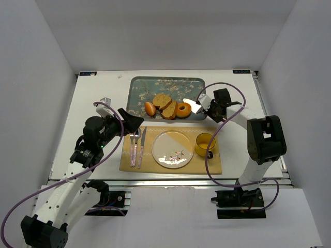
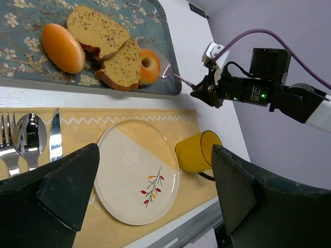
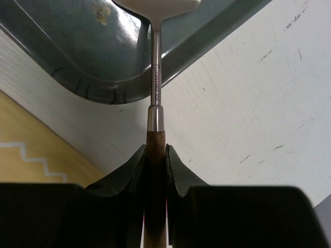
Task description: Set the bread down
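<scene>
The right end effector (image 3: 155,155) clamps the spatula (image 3: 156,77) handle. Its blade lies in the tray (image 1: 135,88) at the bagel's (image 1: 182,109) right, evidently to scoop. The left end effector (image 1: 130,122) is wide and idle.

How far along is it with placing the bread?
Early. Done: the right gripper is shut on the spatula handle, with the blade reaching into the tray beside the bread. In hand: only the spatula; the left gripper is open. Left: lifting the bread, which lies against a bread slice, and setting it down, presumably on the plate.
</scene>
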Controlling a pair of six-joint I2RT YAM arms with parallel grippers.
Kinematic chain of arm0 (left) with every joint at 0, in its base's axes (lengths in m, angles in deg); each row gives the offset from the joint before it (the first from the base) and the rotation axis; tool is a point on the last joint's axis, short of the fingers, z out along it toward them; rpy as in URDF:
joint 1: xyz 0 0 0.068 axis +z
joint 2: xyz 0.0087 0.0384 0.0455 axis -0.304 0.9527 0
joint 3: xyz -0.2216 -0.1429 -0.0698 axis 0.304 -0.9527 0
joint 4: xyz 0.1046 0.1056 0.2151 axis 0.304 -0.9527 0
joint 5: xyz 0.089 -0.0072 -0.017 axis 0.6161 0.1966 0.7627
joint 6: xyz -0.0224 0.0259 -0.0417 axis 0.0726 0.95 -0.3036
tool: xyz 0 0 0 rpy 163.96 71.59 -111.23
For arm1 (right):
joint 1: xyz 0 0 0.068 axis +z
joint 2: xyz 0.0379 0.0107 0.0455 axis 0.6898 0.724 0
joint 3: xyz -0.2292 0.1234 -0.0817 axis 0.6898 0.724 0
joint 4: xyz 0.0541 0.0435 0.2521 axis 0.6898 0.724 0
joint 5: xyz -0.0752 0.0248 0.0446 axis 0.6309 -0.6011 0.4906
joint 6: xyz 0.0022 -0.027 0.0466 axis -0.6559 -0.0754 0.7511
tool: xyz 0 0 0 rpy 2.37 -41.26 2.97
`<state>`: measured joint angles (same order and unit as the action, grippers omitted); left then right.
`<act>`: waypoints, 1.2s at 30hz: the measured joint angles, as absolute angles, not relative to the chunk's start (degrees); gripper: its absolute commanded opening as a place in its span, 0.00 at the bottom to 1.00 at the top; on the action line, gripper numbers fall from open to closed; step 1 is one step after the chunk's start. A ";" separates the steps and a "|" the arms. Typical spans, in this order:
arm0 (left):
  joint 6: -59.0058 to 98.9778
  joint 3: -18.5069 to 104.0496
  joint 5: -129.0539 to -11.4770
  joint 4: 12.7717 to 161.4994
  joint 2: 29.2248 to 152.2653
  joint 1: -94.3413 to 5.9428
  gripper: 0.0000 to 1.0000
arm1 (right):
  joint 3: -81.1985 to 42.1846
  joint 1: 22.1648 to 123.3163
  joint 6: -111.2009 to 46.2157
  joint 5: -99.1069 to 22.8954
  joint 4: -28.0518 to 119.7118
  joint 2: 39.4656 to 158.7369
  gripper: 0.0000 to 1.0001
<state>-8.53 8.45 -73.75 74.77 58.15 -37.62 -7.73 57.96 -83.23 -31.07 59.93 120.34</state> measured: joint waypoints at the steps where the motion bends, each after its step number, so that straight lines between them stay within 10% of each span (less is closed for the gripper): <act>1: -8.57 8.45 -73.75 74.77 58.04 -37.62 0.98 | -7.73 58.14 -83.25 -31.28 60.02 120.06 0.00; 36: -8.97 7.44 -73.32 74.29 56.00 -37.62 0.98 | -13.37 59.91 -97.57 -38.56 69.20 121.44 0.00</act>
<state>-8.97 7.44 -73.32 74.29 56.00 -37.62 -13.37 59.91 -97.57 -38.56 69.20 121.44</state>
